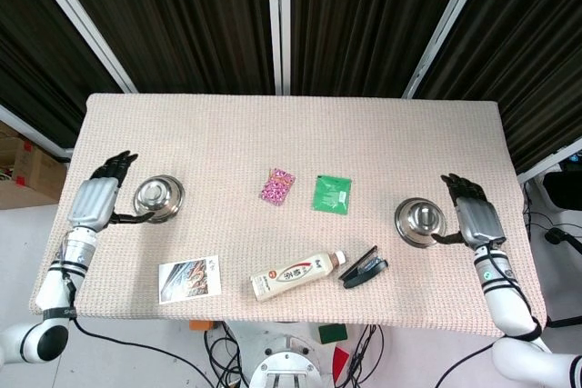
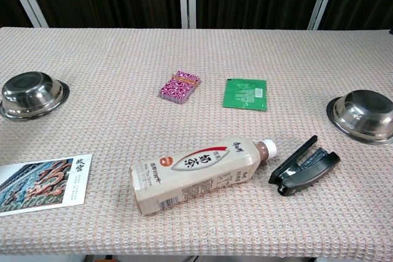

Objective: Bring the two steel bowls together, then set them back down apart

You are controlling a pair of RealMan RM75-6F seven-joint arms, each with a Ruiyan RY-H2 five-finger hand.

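Left bowl [image 1: 158, 197]: upside down at 9 o'clock, mouth down.
Right bowl [image 1: 420, 221]: upside down at 3 o'clock.
Left hand [image 1: 94, 201]: fingers apart.
Right hand [image 1: 476, 219]: fingers apart.

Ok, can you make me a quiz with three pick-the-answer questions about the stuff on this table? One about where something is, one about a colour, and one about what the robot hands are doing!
1. Where is the green packet?
A. right beside the pink packet
B. inside a bowl
C. on top of the bottle

2. What colour is the stapler?
A. red
B. black
C. yellow

3. What are the hands doing?
A. holding both bowls up
B. open, holding nothing
C. squeezing the bottle

Answers:
1 A, the two packets lie side by side mid-table.
2 B, it is dark all over.
3 B, the left hand and right hand have fingers spread, and the left bowl and right bowl sit on the table.
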